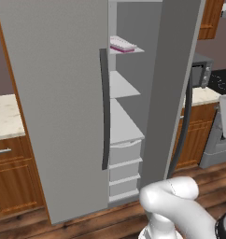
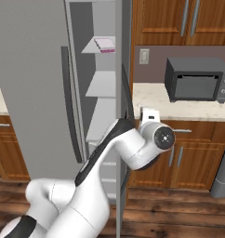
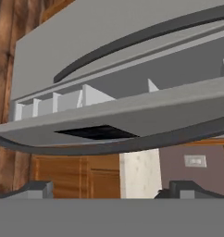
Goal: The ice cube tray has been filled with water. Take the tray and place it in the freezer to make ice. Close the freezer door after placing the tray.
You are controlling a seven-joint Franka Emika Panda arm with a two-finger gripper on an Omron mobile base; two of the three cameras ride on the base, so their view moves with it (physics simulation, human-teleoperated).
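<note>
The pale lavender-white ice cube tray (image 1: pixel 122 44) (image 2: pixel 105 44) lies flat on the top shelf inside the freezer (image 1: pixel 126 107) (image 2: pixel 102 83). The freezer door (image 1: pixel 175 70) (image 2: pixel 125 93) stands open and is seen nearly edge-on, its dark bar handle (image 1: pixel 182 130) (image 3: pixel 109 147) on the outer face. In the rolled hand view the door crosses the picture, showing its black dispenser panel (image 3: pixel 93 133). My gripper (image 3: pixel 113 190) is open with nothing between its fingertips (image 3: pixel 37 189), close to that outer face near the handle. My hand (image 2: pixel 149 115) sits just right of the door's edge.
The fridge's other door (image 1: pixel 59 107) (image 2: pixel 30 93) is shut, left of the open compartment. A microwave (image 2: pixel 193 79) (image 1: pixel 201 72) stands on the marble counter (image 2: pixel 179 109) to the right, above wooden cabinets (image 2: pixel 188 158). My arm (image 2: pixel 109 153) bends across the front of the freezer opening.
</note>
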